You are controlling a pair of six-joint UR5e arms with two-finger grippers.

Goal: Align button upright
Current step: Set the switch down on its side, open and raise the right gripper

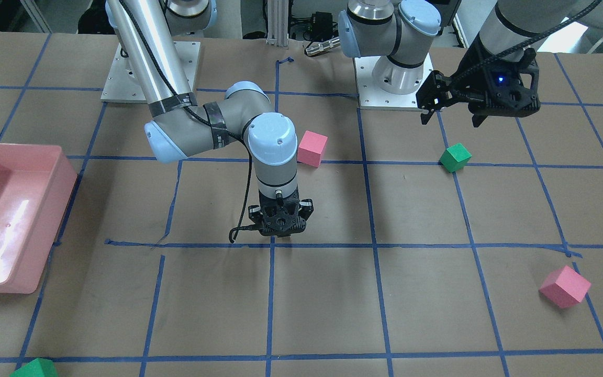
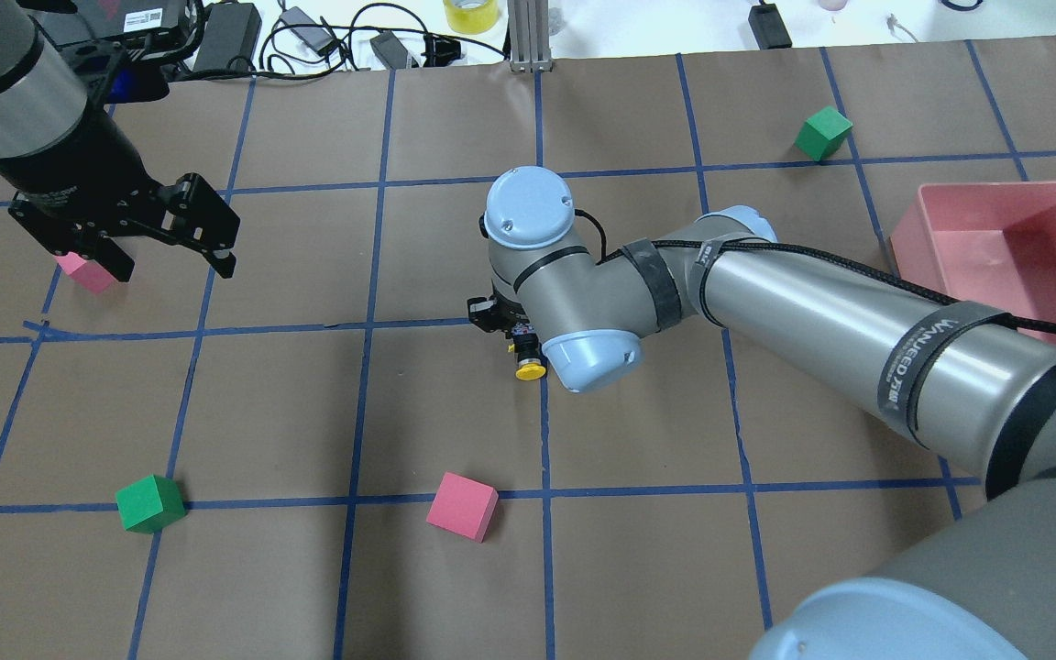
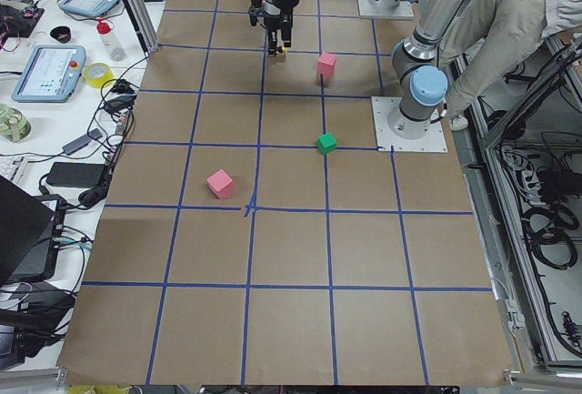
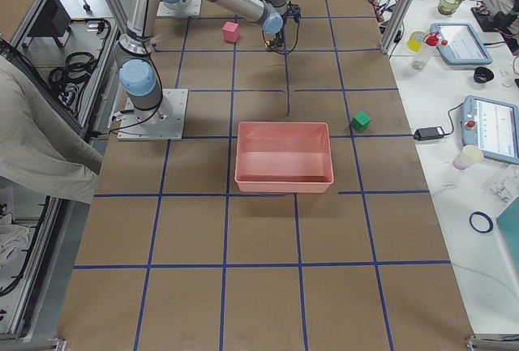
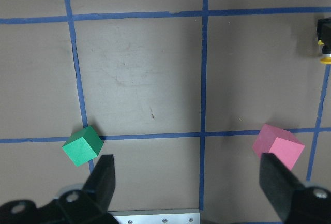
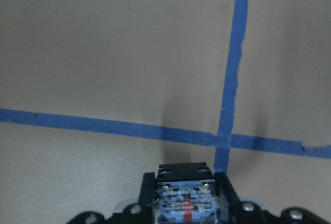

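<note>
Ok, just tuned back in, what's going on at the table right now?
The right gripper is at mid-table, pointing down and shut on the button. The button's yellow cap sticks out sideways, so it is not upright yet. I cannot tell whether it touches the table. The left gripper hangs open and empty, raised over its own side of the table.

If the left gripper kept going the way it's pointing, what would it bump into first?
Probably just the table, on bare paper between the green cube and the pink cube. Both sit off to either side of the left gripper, though depth is unclear.
</note>
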